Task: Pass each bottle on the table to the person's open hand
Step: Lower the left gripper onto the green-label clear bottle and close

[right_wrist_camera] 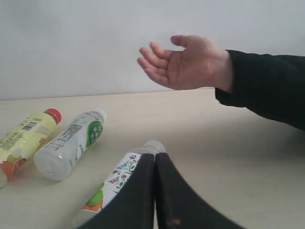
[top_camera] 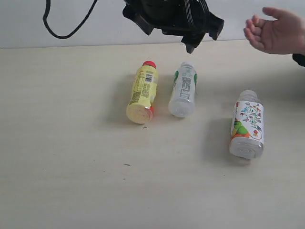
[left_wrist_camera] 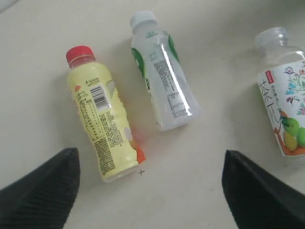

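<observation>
Work left: yellow bottle (top_camera: 142,93), green-label bottle (top_camera: 183,90), flowery bottle (top_camera: 247,125) lie on worktop (top_camera: 71,181), hand (top_camera: 279,31) empty. My left jaws gape, right jaws pinch together, both empty.

Barcode (left_wrist_camera: 98,93) on the yellow bottle (left_wrist_camera: 102,133); Chinese characters (left_wrist_camera: 268,93) on the floral-label bottle (left_wrist_camera: 288,102); small print unreadable.

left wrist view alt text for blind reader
Three bottles lie flat on the pale table: a yellow bottle with red cap, a white-green label bottle beside it, a floral label bottle partly cropped. The open left hand hovers above.
</observation>
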